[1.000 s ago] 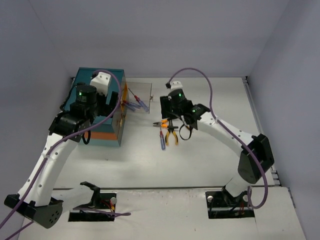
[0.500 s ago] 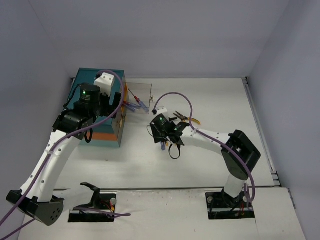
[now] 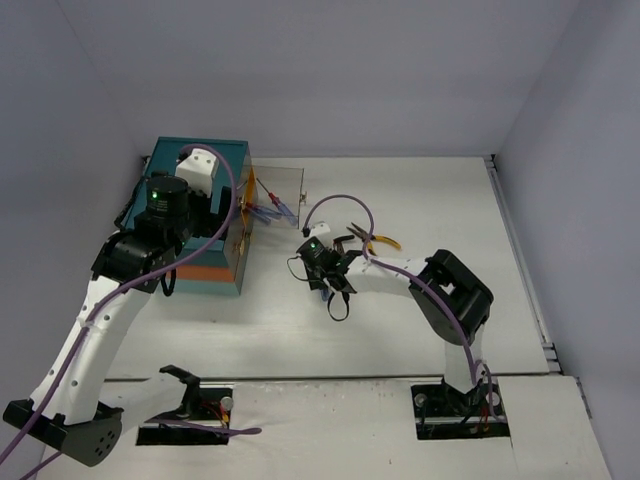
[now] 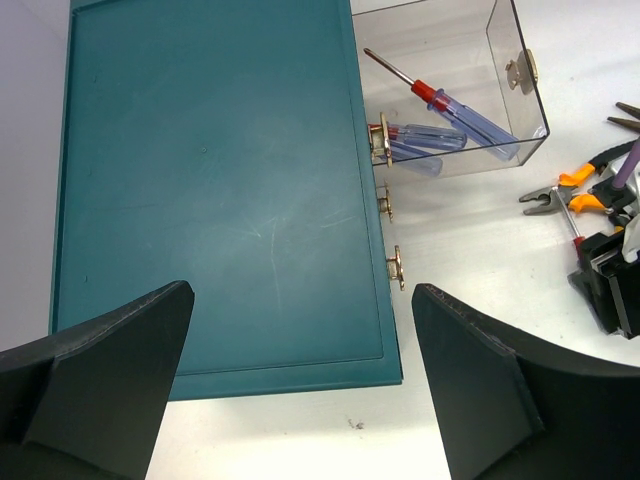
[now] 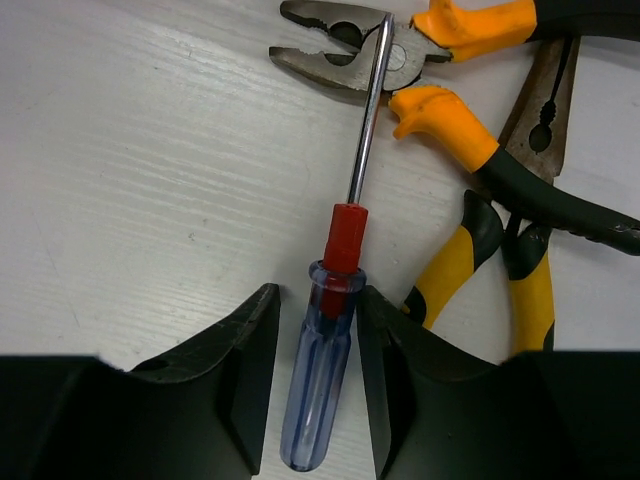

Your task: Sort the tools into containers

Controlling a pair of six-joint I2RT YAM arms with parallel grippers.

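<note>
A screwdriver (image 5: 325,380) with a clear blue handle and a red collar lies on the white table, its shaft pointing away onto the pliers. My right gripper (image 5: 315,300) is nearly closed and low over it, with the jaws on either side of the handle. The right finger (image 5: 400,360) touches the handle; the left finger (image 5: 235,370) stands a little off. Orange-handled pliers (image 5: 450,60) and yellow-and-black pliers (image 5: 530,270) lie just beyond. My left gripper (image 4: 300,380) is wide open and empty above the teal chest (image 4: 210,190).
A clear drawer below the chest's top one is pulled out and holds a few blue-handled screwdrivers (image 4: 455,110). Three shut drawers show brass knobs (image 4: 397,267). The chest (image 3: 220,265) stands at the left of the table, with walls behind and at the sides.
</note>
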